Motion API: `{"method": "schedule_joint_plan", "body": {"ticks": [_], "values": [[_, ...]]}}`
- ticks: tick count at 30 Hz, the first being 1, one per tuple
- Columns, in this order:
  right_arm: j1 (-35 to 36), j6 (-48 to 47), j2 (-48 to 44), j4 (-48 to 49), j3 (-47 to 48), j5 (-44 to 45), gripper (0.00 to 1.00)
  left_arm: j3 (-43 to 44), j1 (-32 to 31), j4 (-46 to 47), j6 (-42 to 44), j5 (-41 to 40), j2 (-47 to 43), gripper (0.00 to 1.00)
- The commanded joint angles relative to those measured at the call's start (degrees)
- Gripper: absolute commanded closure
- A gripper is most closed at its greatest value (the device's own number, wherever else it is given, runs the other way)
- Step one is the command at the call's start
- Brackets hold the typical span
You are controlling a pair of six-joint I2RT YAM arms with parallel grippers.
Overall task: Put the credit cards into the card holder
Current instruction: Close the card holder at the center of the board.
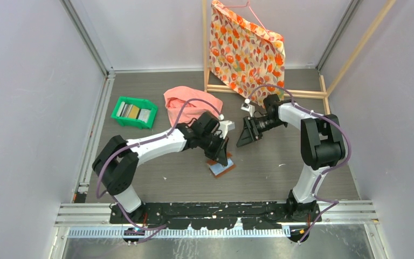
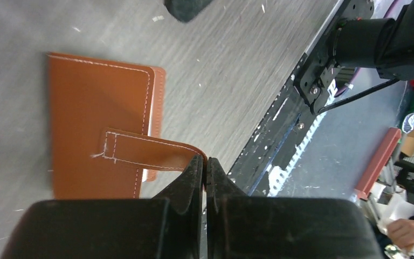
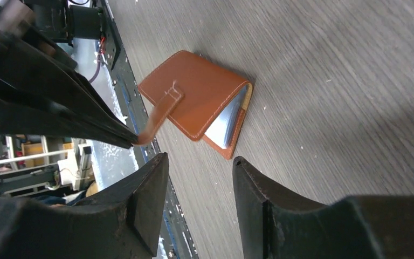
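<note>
The brown card holder (image 1: 221, 167) lies on the table in front of the arms, its cover slightly lifted with a pale inside showing. It also shows in the left wrist view (image 2: 97, 108) and the right wrist view (image 3: 199, 97). My left gripper (image 2: 205, 162) is shut on the card holder's snap tab (image 2: 151, 151) and pulls it up; in the top view the left gripper (image 1: 222, 154) sits just above it. My right gripper (image 1: 246, 137) is open and empty, up and right of the card holder; its jaws (image 3: 199, 167) stand apart. The credit cards (image 1: 133, 111) lie in the green tray.
A green plastic tray (image 1: 119, 120) stands at the back left. A pink cloth (image 1: 186, 102) lies behind the left gripper. A wooden rack (image 1: 269, 91) with a leaf-print cloth (image 1: 245, 51) stands at the back. Grey walls close both sides.
</note>
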Motion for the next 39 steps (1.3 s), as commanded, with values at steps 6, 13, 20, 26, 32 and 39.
{"method": "schedule_joint_plan", "body": {"ticks": [6,13,20,26,32,39], "values": [[0.2,2.4,0.4,-0.6,1.6,1.2,0.49,-7.0,-5.8,14.1,-15.3,-0.6,2.7,0.98],[0.1,2.5,0.5,-0.6,1.6,2.3,0.49,-10.4,-6.9,17.6,-21.1,-3.5,5.0,0.77],[0.4,1.4,0.5,-1.3,1.3,2.4,0.49,-9.1,-6.8,16.4,-19.6,-4.5,-0.8,0.59],[2.1,0.6,-1.1,-0.7,1.0,1.6,0.49,-9.0,-6.5,16.2,-16.7,-1.8,-8.9,0.59],[9.4,8.5,-5.3,8.5,1.0,5.7,0.50,-10.8,-3.0,9.9,-11.6,-5.5,-18.2,0.61],[13.8,14.1,-3.4,12.3,2.3,12.5,0.69,-20.7,4.1,6.1,-9.0,-18.8,-27.6,0.73]]}}
